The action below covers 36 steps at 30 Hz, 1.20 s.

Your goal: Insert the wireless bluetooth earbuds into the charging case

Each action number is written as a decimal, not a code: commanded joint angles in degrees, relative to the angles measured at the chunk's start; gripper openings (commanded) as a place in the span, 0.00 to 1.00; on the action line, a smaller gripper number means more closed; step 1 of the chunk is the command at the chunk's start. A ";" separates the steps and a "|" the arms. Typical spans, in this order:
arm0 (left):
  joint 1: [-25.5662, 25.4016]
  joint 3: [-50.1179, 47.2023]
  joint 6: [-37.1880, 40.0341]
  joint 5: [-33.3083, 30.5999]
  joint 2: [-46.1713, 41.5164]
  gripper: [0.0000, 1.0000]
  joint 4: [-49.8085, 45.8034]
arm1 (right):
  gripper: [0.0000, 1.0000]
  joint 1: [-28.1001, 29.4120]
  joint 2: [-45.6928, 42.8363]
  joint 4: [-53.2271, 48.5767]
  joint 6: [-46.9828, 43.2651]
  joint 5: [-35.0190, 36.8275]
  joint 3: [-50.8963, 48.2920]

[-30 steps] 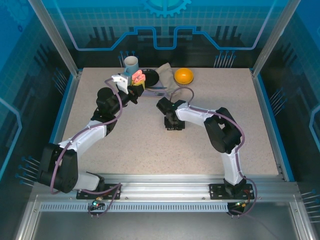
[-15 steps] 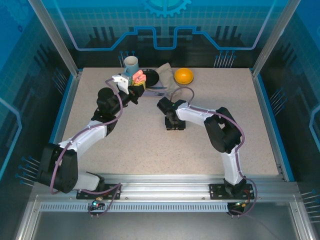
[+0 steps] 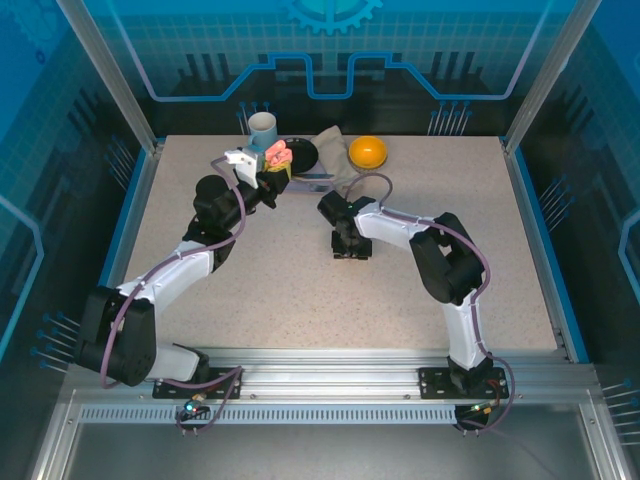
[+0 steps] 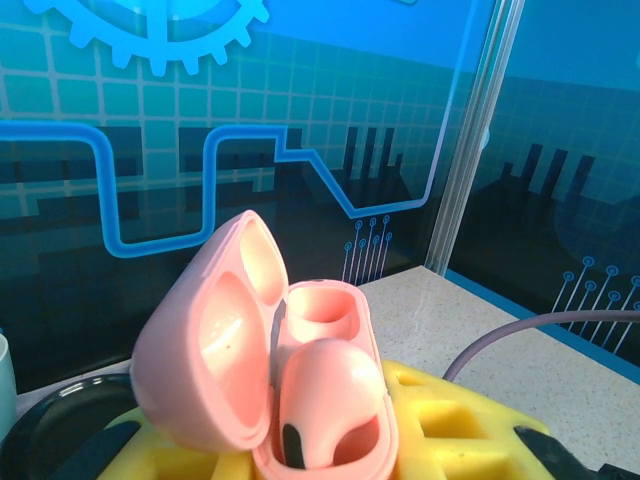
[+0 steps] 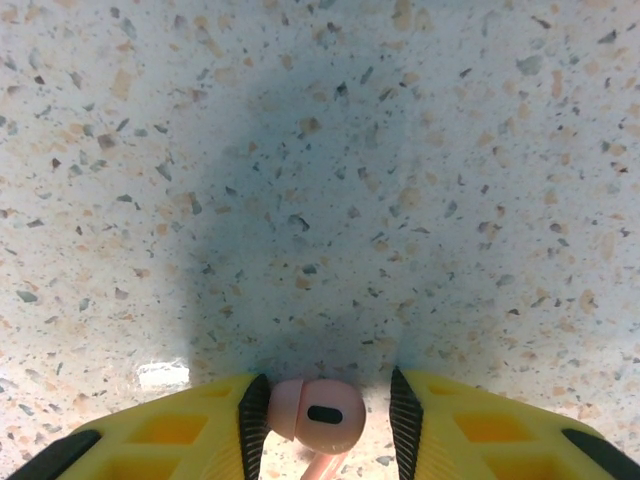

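So, quick status from the two-arm rig. My left gripper (image 3: 277,165) is clamped shut on the pink charging case (image 4: 250,340), holding it up off the table at the far side, left of centre, right by the black plate (image 3: 303,152). I've got it upright with the lid (image 4: 205,340) flipped back, so the sockets face up and are reachable from above. One pink earbud (image 4: 325,395) is already seated in the nearer socket. The farther socket (image 4: 322,308) is empty, so I'd call this case about half done.

My right gripper (image 3: 350,250) points straight down at the middle of the table (image 5: 300,150), and the second pink earbud (image 5: 318,412) sits between my pads. It touches one pad (image 5: 252,412), but there's a visible gap to the other pad (image 5: 404,412), so my jaws are apart around it, not pinching it. Straddling it like that makes sense to me. It's tiny and rounded, so I want it centred before squeezing or it'll probably squirt out sideways. Next job, I reckon: close gently, lift, and carry it over to that empty socket.
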 commanded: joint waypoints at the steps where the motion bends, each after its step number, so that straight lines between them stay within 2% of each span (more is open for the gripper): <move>1: -0.49 1.18 1.40 0.49 0.71 0.00 1.35 | 0.40 -1.87 2.51 2.51 2.08 -0.56 0.93; 11: -0.57 1.52 1.50 0.51 1.15 0.00 1.35 | 0.39 -3.10 2.73 2.42 1.76 -1.74 1.30; 29: -0.59 1.49 1.35 0.65 0.89 0.00 1.30 | 0.35 -1.55 4.82 -3.51 1.51 1.18 5.67; 36: -0.67 1.33 1.24 0.68 0.82 0.00 1.50 | 0.38 -1.15 3.85 -3.78 3.79 0.98 4.10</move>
